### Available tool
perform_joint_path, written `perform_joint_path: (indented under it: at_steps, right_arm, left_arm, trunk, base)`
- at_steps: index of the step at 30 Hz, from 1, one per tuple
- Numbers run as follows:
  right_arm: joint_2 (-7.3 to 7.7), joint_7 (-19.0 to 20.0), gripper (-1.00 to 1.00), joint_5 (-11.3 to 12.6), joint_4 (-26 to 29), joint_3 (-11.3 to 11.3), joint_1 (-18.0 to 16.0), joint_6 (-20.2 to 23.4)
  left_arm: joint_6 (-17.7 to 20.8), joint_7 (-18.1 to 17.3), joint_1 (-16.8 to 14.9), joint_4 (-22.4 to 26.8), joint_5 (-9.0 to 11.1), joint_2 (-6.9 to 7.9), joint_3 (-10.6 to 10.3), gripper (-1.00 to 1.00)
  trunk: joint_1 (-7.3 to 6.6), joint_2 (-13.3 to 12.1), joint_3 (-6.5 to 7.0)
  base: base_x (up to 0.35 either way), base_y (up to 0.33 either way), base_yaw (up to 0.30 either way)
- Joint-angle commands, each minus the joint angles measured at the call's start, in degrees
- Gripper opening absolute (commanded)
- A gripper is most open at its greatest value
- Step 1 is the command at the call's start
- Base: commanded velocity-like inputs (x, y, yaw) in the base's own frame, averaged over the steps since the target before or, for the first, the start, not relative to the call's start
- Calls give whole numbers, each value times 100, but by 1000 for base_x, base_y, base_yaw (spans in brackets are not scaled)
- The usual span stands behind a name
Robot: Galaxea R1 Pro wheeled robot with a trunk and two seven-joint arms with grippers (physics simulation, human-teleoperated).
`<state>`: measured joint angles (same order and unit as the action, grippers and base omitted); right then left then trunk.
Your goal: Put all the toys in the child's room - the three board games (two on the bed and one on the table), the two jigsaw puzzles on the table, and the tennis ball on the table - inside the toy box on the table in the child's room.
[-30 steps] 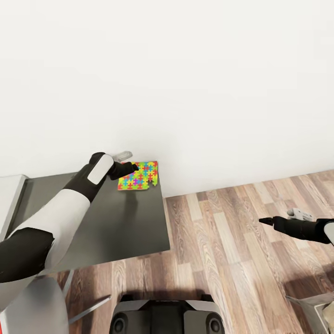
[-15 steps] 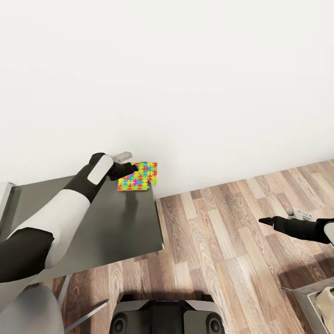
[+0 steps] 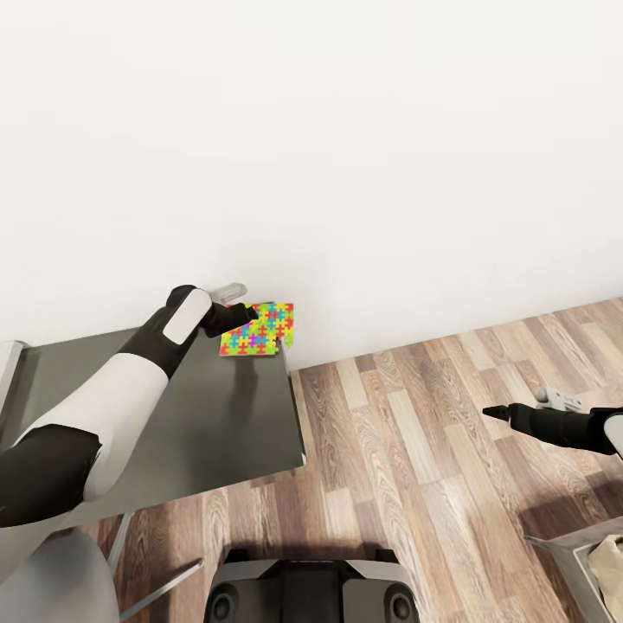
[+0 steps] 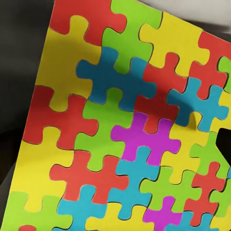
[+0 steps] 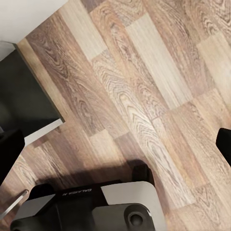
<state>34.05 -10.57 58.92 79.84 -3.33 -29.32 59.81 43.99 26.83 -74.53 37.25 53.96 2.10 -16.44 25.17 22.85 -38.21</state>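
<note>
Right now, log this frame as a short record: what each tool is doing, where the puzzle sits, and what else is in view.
left tool: over the puzzle's far left part, over the far corner of the dark table wing; grip state hidden
jigsaw puzzle: flat by the wall at the table corner, its right edge overhanging; colour pieces seen close in the left wrist view
right tool: out over the wood floor, nothing in it; open or shut unclear
robot base: beside the table, on the floor
</note>
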Motion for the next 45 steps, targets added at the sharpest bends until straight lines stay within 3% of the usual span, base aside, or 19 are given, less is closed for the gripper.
perform_joint_path:
  at_steps: [1,13,20,23,24,28,29,33,37,45]
  right_arm:
    - [-1,-59,100,59,5,-1,-3,19]
    - [-21,-54,100,73,-32,22,-8,19]
    - [-95,-43,100,94,-240,41,-79,19]
    - [-236,-42,100,107,-475,37,-264,19]
    - [-236,-42,100,107,-475,37,-264,19]
    - [-607,-40,100,81,-807,27,-612,19]
    - [-607,-40,100,81,-807,27,-612,19]
    - [-1015,-59,100,68,-1106,21,-774,-355]
    - [-1189,-41,100,63,-1178,42,-823,-639]
    - [-1397,93,100,125,-1404,-11,-820,-772]
  left_arm:
    - [-4,40,0,-148,115,9,-35,100]
    - [16,33,45,-146,118,106,74,100]
    - [54,35,232,147,130,365,492,100]
    - [163,52,542,887,134,550,858,100]
    - [163,52,542,887,134,550,858,100]
    - [395,191,914,1769,143,696,1291,100]
    - [395,191,914,1769,143,696,1291,100]
    - [504,308,1225,2443,151,761,1518,100]
    - [544,350,1520,2982,158,783,1720,100]
    - [437,401,1586,2875,170,1010,1765,100]
  trunk:
    - [62,7,-8]
    - [62,7,-8]
    - [62,7,-8]
    - [62,7,-8]
    - [62,7,-8]
    - [62,7,-8]
    - [62,7,-8]
    - [62,7,-8]
    - [62,7,-8]
    - [62,7,-8]
  base:
    - [0,0,-2]
    - [0,0,0]
    - [0,0,0]
    - [0,0,0]
    - [0,0,0]
    - [0,0,0]
    - [0,0,0]
    - [0,0,0]
    - [0,0,0]
    - [0,0,0]
